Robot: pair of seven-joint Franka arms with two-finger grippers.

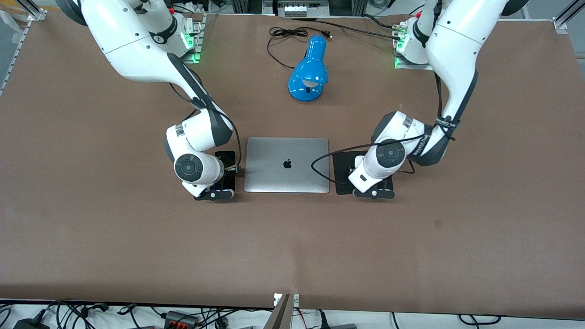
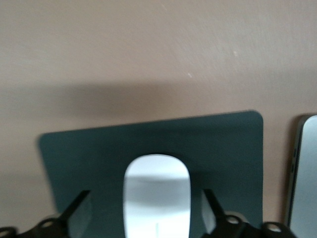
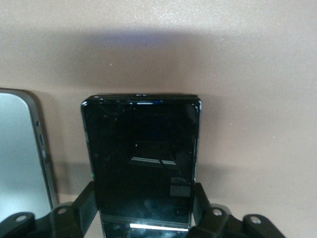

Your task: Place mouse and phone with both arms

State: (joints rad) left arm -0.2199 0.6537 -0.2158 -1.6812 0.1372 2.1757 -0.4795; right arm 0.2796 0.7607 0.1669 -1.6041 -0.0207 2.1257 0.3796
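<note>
Left gripper (image 2: 144,198) straddles mouse (image 2: 156,193) on pad (image 2: 223,148) low in frame, jaws apart. Right gripper's (image 3: 143,193) hold on phone (image 3: 141,148): jaws closed on its sides. A skewed lift could drag either into laptop (image 1: 287,164).

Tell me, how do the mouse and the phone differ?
The mouse is white and oval; the phone is black and rectangular. The mouse lies on a dark pad at the left arm's end of the laptop; the phone lies on the bare table at the right arm's end. The mouse sits between the left gripper's fingers, the phone between the right gripper's. Both are glossy and lie flat beside the laptop.
</note>
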